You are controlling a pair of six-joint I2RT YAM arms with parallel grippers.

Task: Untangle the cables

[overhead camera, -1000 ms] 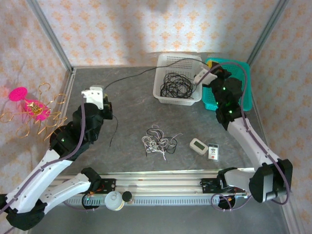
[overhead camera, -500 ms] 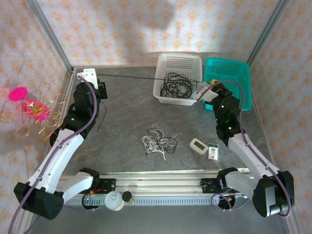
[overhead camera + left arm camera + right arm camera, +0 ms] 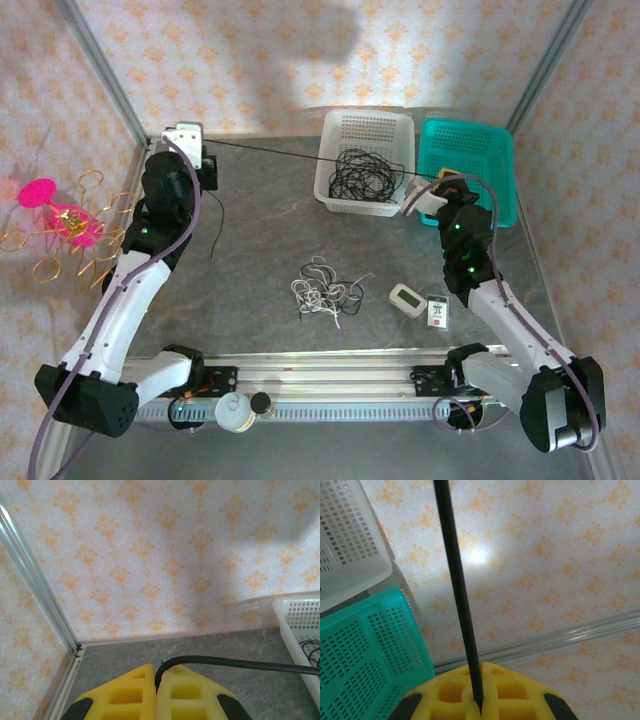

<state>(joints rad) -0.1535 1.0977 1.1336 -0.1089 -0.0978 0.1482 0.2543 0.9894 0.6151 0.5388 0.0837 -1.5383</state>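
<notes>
One black cable (image 3: 300,157) is stretched taut between my two grippers. My left gripper (image 3: 206,158) is up near the far left corner, its yellow fingers (image 3: 125,692) shut on the cable (image 3: 240,665), whose loose end (image 3: 216,225) hangs down. My right gripper (image 3: 430,186) is over the left part of the teal basket, shut on the same cable (image 3: 455,570). A coil of black cables (image 3: 362,175) lies in the white basket (image 3: 366,124). A small tangle of white and black cables (image 3: 324,290) lies mid-table.
A teal basket (image 3: 492,160) stands right of the white one. A small white device (image 3: 408,299) and a card (image 3: 437,312) lie near the front right. Walls close in behind and at both sides. A metal rail (image 3: 330,378) runs along the near edge.
My left arm has swung back and up into the far left corner, pulling the black cable straight. My right gripper has drawn back a little toward me from the basket's edge.
</notes>
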